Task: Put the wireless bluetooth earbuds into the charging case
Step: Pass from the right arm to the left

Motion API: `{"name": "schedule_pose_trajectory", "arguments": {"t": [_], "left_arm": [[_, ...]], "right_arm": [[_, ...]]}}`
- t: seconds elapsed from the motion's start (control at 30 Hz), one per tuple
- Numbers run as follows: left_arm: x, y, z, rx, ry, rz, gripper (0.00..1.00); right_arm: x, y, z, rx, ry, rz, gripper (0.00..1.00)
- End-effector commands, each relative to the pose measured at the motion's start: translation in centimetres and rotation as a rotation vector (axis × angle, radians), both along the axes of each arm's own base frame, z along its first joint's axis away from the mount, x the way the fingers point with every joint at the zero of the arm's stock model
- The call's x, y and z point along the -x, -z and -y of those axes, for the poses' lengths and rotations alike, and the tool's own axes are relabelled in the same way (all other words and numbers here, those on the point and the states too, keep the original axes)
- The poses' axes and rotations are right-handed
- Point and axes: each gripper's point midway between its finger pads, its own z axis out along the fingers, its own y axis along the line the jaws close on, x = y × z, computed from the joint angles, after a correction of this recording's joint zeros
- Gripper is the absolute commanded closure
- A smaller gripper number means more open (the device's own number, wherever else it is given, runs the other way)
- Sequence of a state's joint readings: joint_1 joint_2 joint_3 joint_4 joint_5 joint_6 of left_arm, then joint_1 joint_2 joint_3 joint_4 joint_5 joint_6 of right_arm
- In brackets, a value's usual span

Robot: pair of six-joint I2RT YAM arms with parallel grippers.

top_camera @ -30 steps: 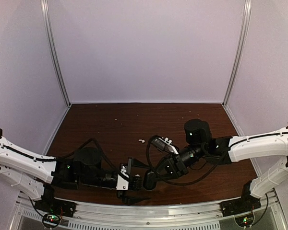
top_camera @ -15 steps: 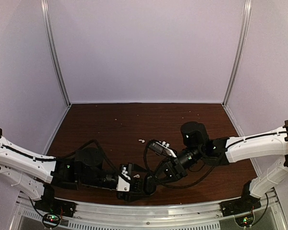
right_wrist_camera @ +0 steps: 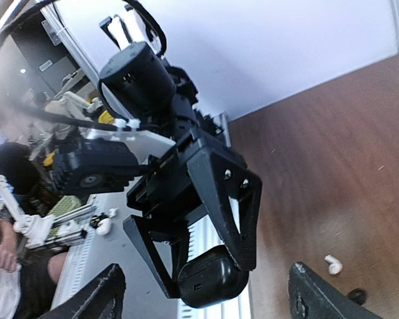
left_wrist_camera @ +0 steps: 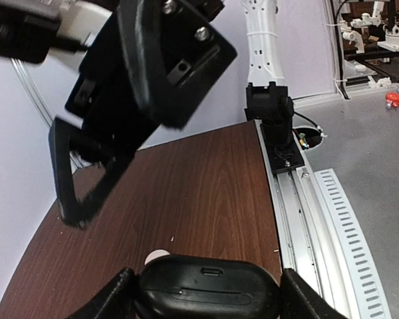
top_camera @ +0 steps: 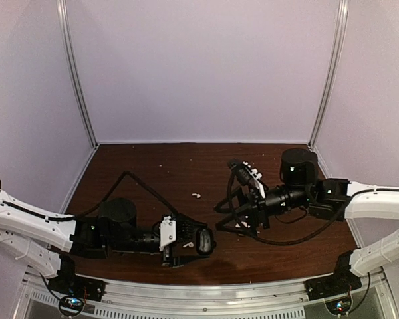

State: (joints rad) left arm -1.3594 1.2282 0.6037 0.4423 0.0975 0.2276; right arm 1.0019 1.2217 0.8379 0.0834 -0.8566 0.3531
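Observation:
The black charging case (left_wrist_camera: 206, 276) is closed and sits crosswise between my left gripper's (left_wrist_camera: 209, 302) fingers, which are shut on its two ends. From above, the case (top_camera: 204, 240) is well above the table's near middle. My right gripper (top_camera: 230, 221) hangs open a short way to its right, with nothing between the fingers; its own view looks at the held case (right_wrist_camera: 213, 276). One white stemmed earbud (top_camera: 196, 195) lies on the wood behind the case, also in the right wrist view (right_wrist_camera: 332, 264). A small white piece (left_wrist_camera: 156, 256) lies just past the case.
The table is dark wood (top_camera: 153, 173) with pale walls on three sides. A metal rail (left_wrist_camera: 306, 212) runs along the near edge. A tiny dark object (right_wrist_camera: 356, 294) lies beside the white earbud, too small to identify. Cables (top_camera: 139, 186) loop over the left arm.
My right gripper opened, let go of the case and drew back to the right. The left gripper closed on the case and now holds it alone.

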Motion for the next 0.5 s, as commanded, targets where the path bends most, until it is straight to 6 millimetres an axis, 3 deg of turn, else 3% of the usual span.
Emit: {"name": "schedule_pose_trajectory", "arguments": {"t": [0.0, 0.1, 0.27, 0.47], "left_arm": [[-1.2, -3.0, -0.1, 0.124, -0.02, -0.164, 0.51], [-2.0, -3.2, 0.1, 0.118, -0.034, -0.256, 0.52], [-2.7, -3.3, 0.6, 0.093, -0.04, -0.394, 0.54], [-3.0, -3.6, 1.4, 0.083, -0.023, -0.525, 0.56]], "right_arm": [[-4.1, -2.0, 2.5, -0.027, 0.281, 0.263, 0.14], [-5.3, -2.0, 4.6, -0.041, 0.404, 0.374, 0.15], [-5.2, -3.5, 7.6, -0.141, 0.52, 0.556, 0.16], [-5.1, -2.2, 7.6, -0.051, 0.555, 0.741, 0.19]]}}
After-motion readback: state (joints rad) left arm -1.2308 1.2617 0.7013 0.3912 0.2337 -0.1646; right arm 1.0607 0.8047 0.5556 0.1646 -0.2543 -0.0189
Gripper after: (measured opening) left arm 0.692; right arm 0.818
